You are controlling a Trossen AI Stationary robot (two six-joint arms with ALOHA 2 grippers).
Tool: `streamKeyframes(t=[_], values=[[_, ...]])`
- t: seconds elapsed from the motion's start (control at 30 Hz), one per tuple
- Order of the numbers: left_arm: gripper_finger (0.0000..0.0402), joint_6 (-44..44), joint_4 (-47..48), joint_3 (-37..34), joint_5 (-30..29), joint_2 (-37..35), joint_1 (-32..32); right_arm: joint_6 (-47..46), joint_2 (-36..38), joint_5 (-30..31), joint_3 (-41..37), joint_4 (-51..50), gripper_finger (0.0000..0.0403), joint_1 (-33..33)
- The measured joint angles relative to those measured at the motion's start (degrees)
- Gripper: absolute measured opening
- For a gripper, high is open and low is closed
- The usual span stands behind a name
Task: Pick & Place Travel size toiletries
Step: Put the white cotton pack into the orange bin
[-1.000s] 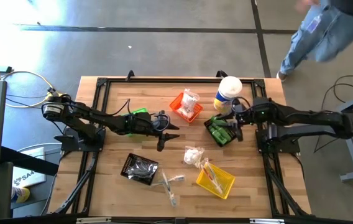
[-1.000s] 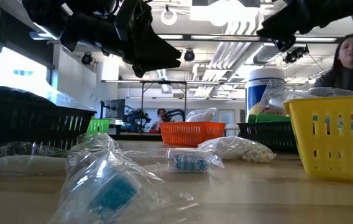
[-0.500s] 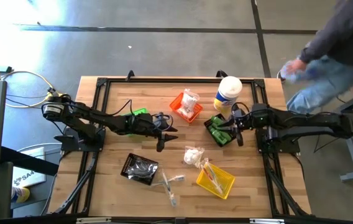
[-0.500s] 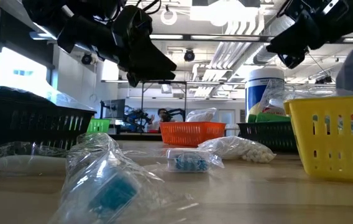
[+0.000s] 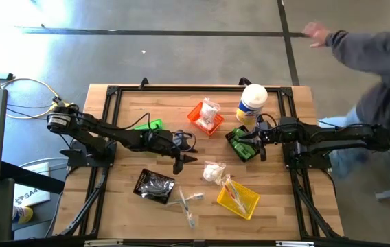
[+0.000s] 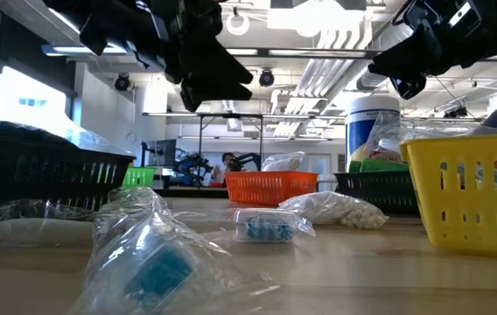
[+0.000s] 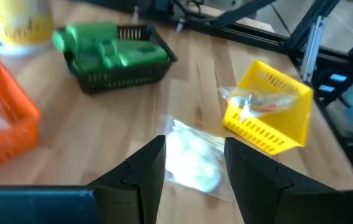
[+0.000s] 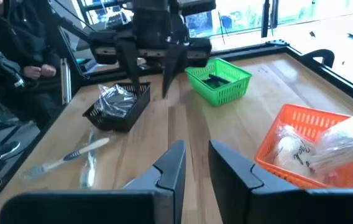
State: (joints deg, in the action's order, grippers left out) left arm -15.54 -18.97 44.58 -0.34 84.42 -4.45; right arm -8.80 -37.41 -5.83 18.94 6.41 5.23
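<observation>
Toiletries lie scattered around the white packet (image 5: 213, 171) at mid-table: from above, the left gripper (image 5: 183, 160) has slid closer to it and hangs just beside it, while the right gripper (image 5: 259, 143) still hangs over the bin of green bottles (image 5: 243, 143). In the left wrist view its fingers (image 7: 140, 174) stand apart, empty, framing the packet (a pickup looks near). In the right wrist view, that gripper's (image 8: 195, 163) fingers have narrowed, holding nothing.
</observation>
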Motion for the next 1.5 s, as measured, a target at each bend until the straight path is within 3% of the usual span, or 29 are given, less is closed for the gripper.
streamKeyframes(t=[0.33,0.6,0.8,1.5], values=[[0.0161,-21.99,4.02,1.34,-0.53,0.26,1.15,0.02,-0.02,-0.01,-0.33,0.74,0.0061,0.0],[0.0161,-30.78,2.87,1.52,-0.01,6.59,2.86,1.53,-0.02,-0.06,-0.28,0.85,0.0061,0.0],[0.0161,-32.36,0.79,2.11,4.21,11.06,3.36,1.53,-0.02,-0.22,-0.26,1.14,0.0061,0.0],[0.0161,-31.24,5.96,14.13,7.48,25.92,2.93,2.86,-0.02,-0.3,-0.26,1.14,0.0061,0.0]])
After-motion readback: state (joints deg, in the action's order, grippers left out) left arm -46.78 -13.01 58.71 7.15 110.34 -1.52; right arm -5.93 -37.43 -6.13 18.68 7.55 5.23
